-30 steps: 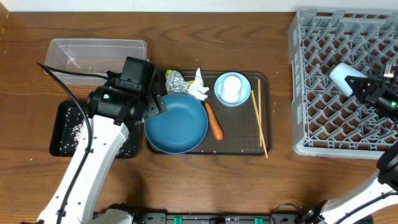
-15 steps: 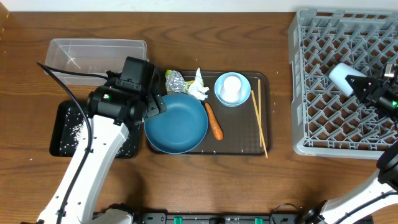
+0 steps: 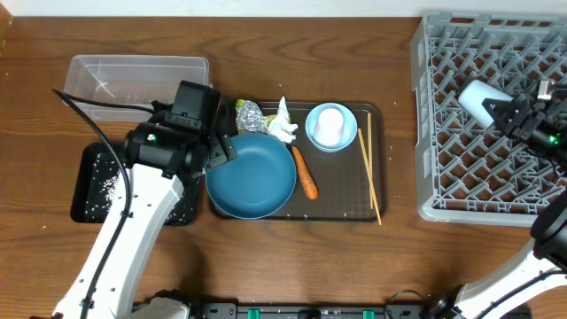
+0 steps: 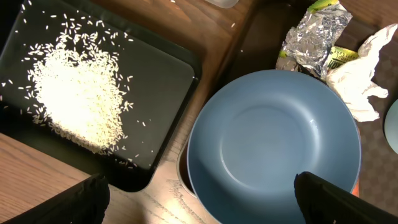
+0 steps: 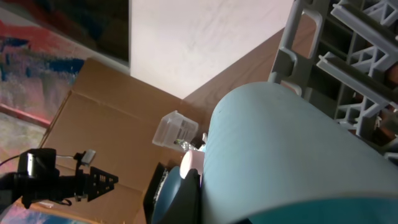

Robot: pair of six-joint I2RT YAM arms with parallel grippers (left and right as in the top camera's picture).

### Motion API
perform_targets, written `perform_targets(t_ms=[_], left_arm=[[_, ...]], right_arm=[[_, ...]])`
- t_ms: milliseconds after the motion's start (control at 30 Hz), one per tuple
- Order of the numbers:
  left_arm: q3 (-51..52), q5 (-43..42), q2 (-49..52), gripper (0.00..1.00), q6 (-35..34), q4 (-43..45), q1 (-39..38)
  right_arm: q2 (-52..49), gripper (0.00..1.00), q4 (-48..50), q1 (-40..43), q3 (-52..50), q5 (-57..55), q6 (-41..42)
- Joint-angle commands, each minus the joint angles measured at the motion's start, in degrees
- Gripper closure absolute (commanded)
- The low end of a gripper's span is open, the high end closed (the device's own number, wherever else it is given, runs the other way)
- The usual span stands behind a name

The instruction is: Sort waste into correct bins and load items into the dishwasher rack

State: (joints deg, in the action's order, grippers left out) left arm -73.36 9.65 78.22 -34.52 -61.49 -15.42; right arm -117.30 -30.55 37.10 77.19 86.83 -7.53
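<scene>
Brown wooden table [image 3: 292,266] runs under both arms, with the grey dishwasher rack [image 3: 461,168] at its right end. Over that rack the right gripper [image 3: 501,109] is clamped on the light blue cup [image 3: 478,96], which juts out sideways from the fingers above the upright pegs; whether it touches a peg cannot be told, and in the right wrist view its pale body fills most of the frame. Across the table the left gripper [image 4: 205,208] hangs with its jaws spread wide and nothing between them, one fingertip over the wood beside the black tray [image 4: 168,68] and the other over the near edge of the dark blue plate [image 4: 273,143]. White rice grains [image 4: 74,99] lie heaped in that black tray, with loose grains scattered round the heap. Just beyond the plate sit the crumpled foil ball [image 4: 314,34] and the white tissue [image 4: 364,74], with the yellow-green wrapper [image 4: 339,56] showing between them. All of these rest on the dark brown serving tray [image 3: 341,199], with the plate's left rim over its edge. Right of the plate the small carrot [image 3: 305,173] lies beside its rim, then the light blue bowl [image 3: 331,127] stands at the far side, and the wooden chopsticks [image 3: 369,173] lie along the tray's right edge. Behind the black tray stands the clear plastic tub [image 3: 137,75]
</scene>
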Motion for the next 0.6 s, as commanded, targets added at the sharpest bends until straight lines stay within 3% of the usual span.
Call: perform_targets(t_ms=[0,567], left_arm=[[-0.3,1.2,-0.2,0.02,0.2,-0.2,0.3],[-0.3,1.2,-0.2,0.02,0.2,-0.2,0.3]], right_arm=[[0.9,0.97,0.2,0.0,0.8,0.1,0.2],[0.9,0.97,-1.9,2.2,0.8,-7.6,2.8]])
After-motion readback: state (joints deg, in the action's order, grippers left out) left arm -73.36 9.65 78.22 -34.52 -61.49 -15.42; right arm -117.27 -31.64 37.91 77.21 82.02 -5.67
